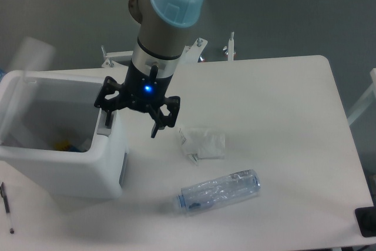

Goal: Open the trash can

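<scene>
The trash can [59, 157] is sitting at the near left of the bench [282, 121], its lid [32, 54] swinging up as a blur at the far left. The pincer [132, 123] is hanging released, one finger [108, 117] pressing on the latch button. The bin is looking light, rigid and smooth; the button, not the walls, is probably the place to work it.

**Camera setup: single fixed view**

One camera only, mounted high, looking steeply down at the white table [276, 104] from its front side. Mid-range: most of the tabletop fits, left and bottom edges cropped. Grey floor [59, 10] fills the top. Arm enters from the top edge.
</scene>
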### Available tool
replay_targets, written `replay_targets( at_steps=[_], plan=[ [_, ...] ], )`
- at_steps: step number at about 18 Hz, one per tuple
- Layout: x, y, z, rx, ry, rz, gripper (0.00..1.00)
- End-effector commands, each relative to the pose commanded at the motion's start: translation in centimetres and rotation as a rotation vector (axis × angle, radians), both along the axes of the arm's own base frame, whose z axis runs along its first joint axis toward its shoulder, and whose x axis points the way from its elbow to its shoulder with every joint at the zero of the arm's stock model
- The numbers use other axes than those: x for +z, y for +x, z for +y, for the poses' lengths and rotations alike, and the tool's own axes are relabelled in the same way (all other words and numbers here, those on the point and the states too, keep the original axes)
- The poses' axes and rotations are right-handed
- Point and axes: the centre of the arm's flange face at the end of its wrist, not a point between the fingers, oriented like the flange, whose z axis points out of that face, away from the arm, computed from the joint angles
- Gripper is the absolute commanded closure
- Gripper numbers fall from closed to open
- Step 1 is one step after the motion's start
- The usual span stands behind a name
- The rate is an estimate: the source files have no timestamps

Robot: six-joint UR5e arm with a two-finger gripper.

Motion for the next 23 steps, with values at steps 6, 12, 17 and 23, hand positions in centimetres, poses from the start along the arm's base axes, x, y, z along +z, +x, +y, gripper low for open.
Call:
replay_targets(
  at_steps=[6,12,17,23],
  plan=[
    [0.2,0.0,0.0,-0.001,0.004,0.004,0.0],
    [1.3,-0.5,-0.1,-0.003,0.033,0.034,0.0],
    [1.7,-4.6,-1.6,0.046,0.083,0.091,0.0],
    [-3.5,-13.5,-6.8,0.018,0.009,0.134,0.0]
  ],
)
